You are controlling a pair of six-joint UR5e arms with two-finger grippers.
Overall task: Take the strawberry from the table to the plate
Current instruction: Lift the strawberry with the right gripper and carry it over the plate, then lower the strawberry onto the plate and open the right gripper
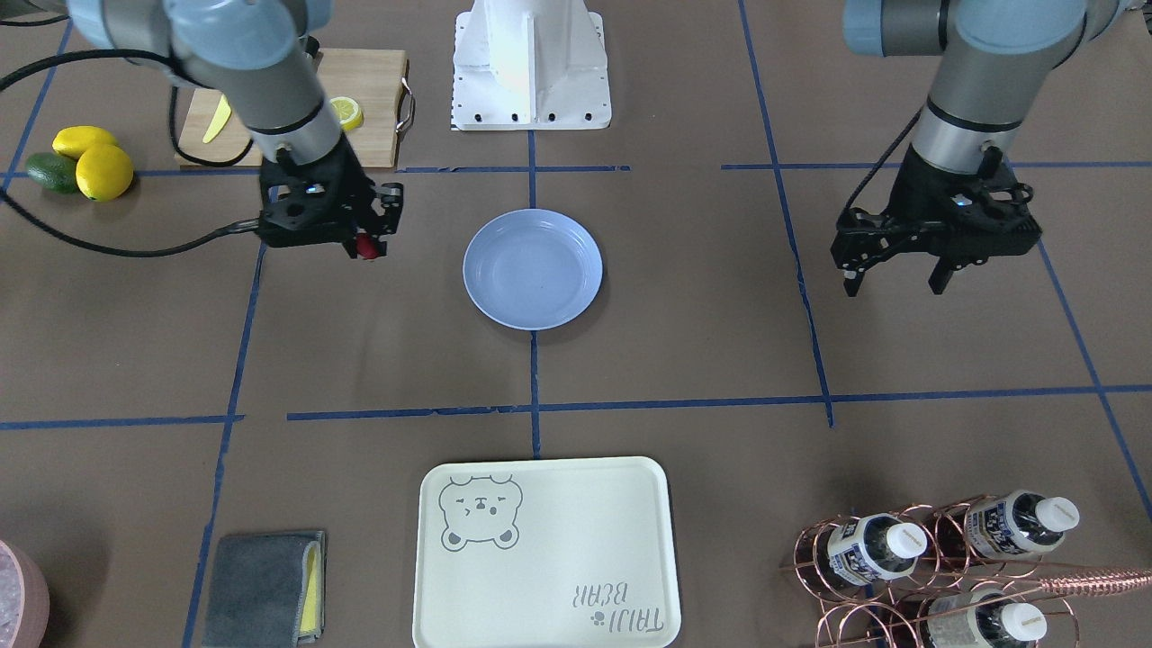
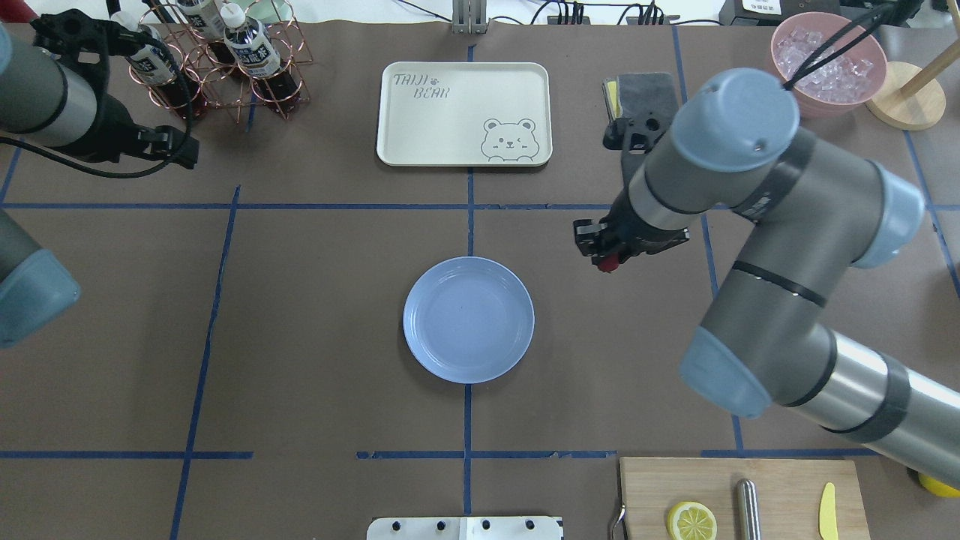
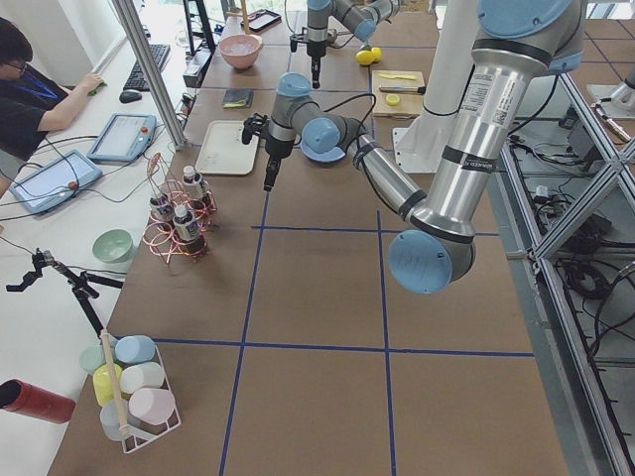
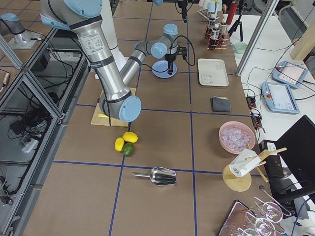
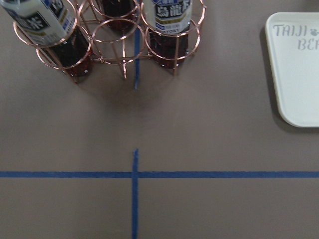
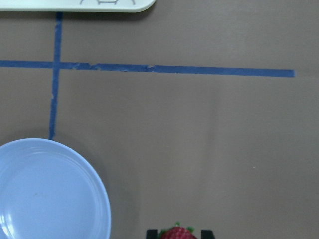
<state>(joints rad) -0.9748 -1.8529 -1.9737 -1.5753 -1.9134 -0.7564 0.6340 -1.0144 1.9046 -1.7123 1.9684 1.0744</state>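
strawberry (image 6: pixel 178 233): small, red, pebbled, green-tipped; it was clamped in the right tool (image 1: pixel 364 248), apparently above the surface (image 1: pixel 684 297).
plate (image 1: pixel 533 268): round, glossy light-blue, raised rim; lay just beside.
surface: matte brown paper, blue tape lines.
left tool (image 1: pixel 895 281): black fingers stood apart.

Looking at a robotics lab: showing a brown-paper table (image 1: pixel 684 360) gridded in blue tape (image 1: pixel 531 409), flanking it with aluminium framing (image 3: pixel 592 198) and loose cables (image 3: pixel 595 283), seating a person (image 3: pixel 30 94) at a white side bench (image 3: pixel 60 228) holding control tablets (image 3: pixel 121 137).
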